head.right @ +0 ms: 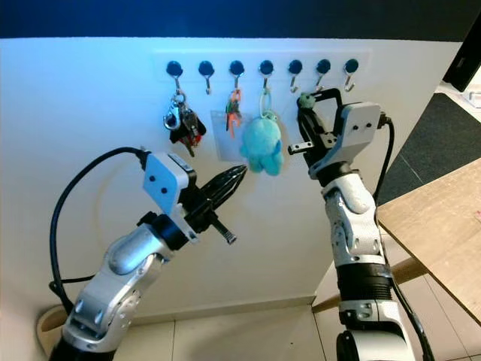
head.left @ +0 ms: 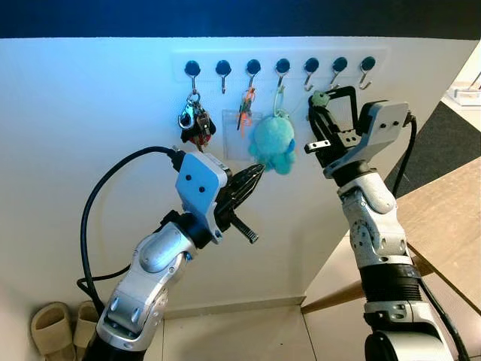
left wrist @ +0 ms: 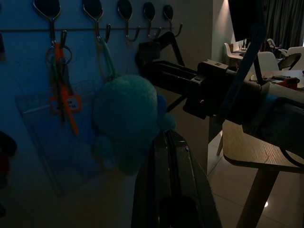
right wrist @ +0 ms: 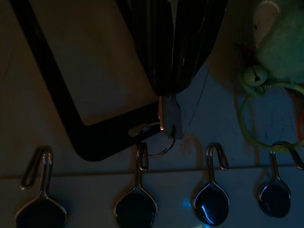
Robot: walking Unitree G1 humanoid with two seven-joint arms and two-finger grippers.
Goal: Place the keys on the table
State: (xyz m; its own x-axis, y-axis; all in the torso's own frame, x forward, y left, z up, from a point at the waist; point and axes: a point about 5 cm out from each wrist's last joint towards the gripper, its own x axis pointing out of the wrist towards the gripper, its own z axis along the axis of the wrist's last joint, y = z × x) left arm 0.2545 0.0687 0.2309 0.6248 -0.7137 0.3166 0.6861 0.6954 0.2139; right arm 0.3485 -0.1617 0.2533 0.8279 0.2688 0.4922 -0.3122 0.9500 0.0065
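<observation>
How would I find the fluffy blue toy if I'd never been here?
Look at the row of hooks on the white wall. The blue plush toy hangs from the fourth hook from the left, the only big soft thing among small keys and tags.

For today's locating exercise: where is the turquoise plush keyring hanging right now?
The turquoise plush keyring hangs from the fourth hook, between the left hand and right hand.

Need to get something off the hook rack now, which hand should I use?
Right. The right hand is already up at the hook rack, closed on a black-framed tag at its ring. The left hand is shut, lower down, pointing at the teal plush, holding nothing.
</observation>
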